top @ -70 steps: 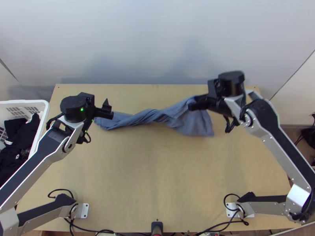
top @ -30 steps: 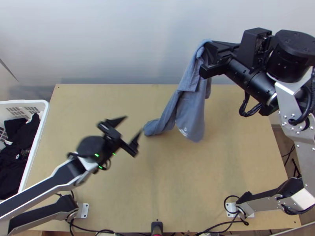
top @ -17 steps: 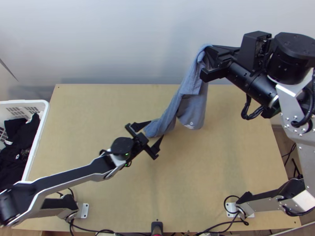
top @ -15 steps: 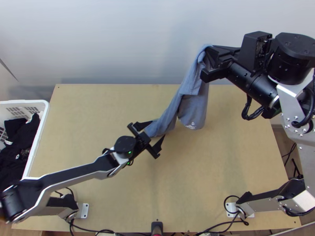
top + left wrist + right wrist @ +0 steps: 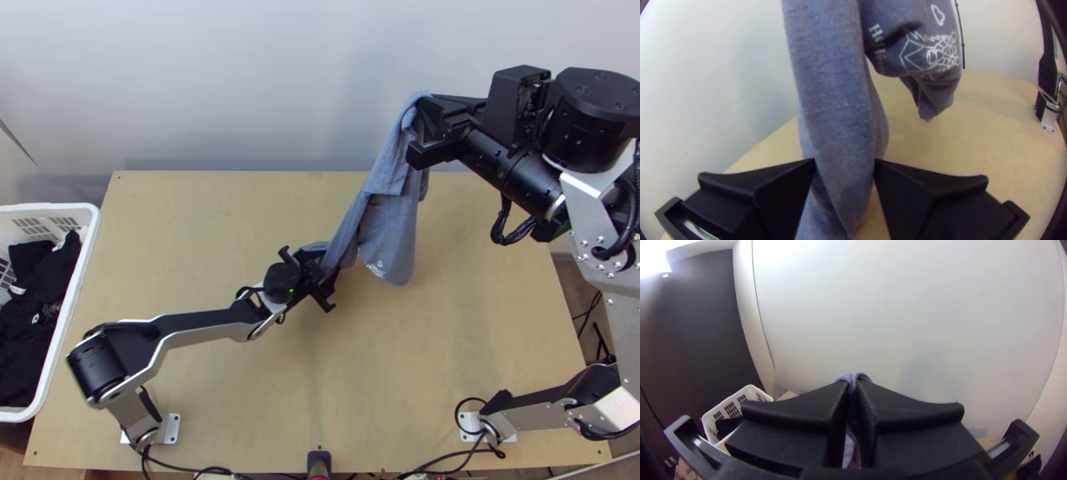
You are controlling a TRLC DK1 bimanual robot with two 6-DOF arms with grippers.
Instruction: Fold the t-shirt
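Note:
The blue-grey t-shirt (image 5: 390, 216) hangs bunched from my right gripper (image 5: 428, 108), with a printed lower part dangling and another end hanging toward the table's middle. In the right wrist view my right gripper (image 5: 852, 389) is shut on a bunched part of the shirt (image 5: 848, 449). Around the low end, in the top view, stands my left gripper (image 5: 330, 262). The left wrist view shows my left gripper (image 5: 844, 162) open, its fingers a shirt's width apart, with a hanging strip of the t-shirt (image 5: 835, 102) between them.
A white basket (image 5: 90, 232) with dark clothes (image 5: 36, 320) stands at the table's left edge. The light wooden table (image 5: 240, 208) has cables and a small black device (image 5: 318, 464) along its near edge. A pale wall rises behind.
The right gripper has lifted the shirt off the table toward the upper right. My left gripper has moved right to the hanging end, and its fingers have drawn closer together around it.

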